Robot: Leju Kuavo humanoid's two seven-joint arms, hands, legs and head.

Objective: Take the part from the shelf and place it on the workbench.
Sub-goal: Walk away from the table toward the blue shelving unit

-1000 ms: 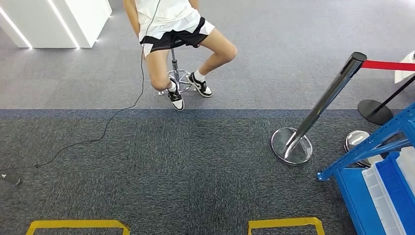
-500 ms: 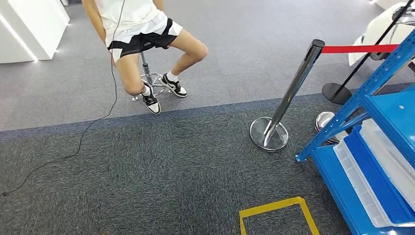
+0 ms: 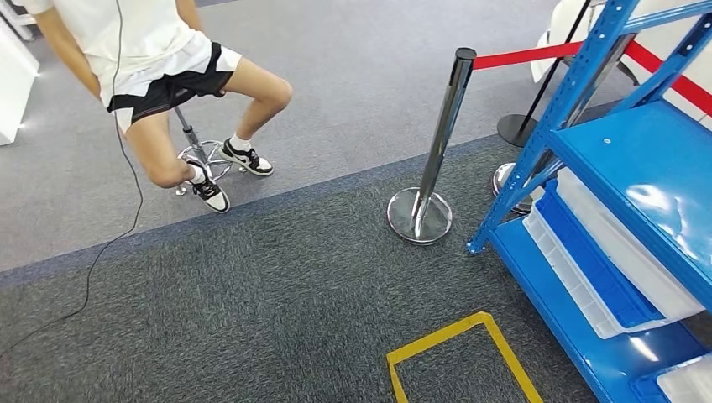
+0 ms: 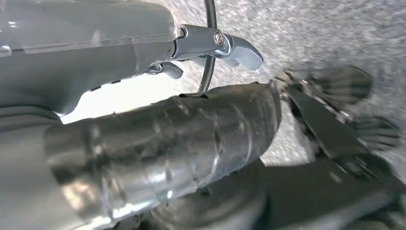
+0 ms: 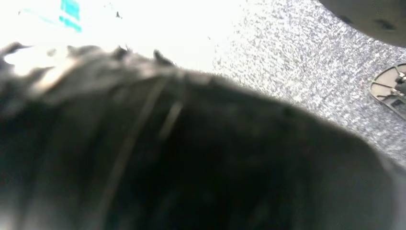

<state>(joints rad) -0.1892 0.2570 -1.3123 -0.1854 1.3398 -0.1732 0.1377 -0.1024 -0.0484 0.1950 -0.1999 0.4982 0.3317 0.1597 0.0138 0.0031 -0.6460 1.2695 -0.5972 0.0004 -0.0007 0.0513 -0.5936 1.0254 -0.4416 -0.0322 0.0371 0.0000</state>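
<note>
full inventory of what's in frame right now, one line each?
shelf: 1, blue metal, right side
bins: several, blue and white, on the shelf's lower levels
stanchions: at least 2, chrome posts with round bases, beside and behind the shelf's corner leg
barrier belt: 1, red, running from a post top to the right
floor marking: 1, yellow tape outline, on dark carpet by the shelf
cable: 1, black, trailing over the carpet on the left
person: 1, white top and black shorts, seated on a stool
left hand: grey, above the carpet; nothing visibly held
</note>
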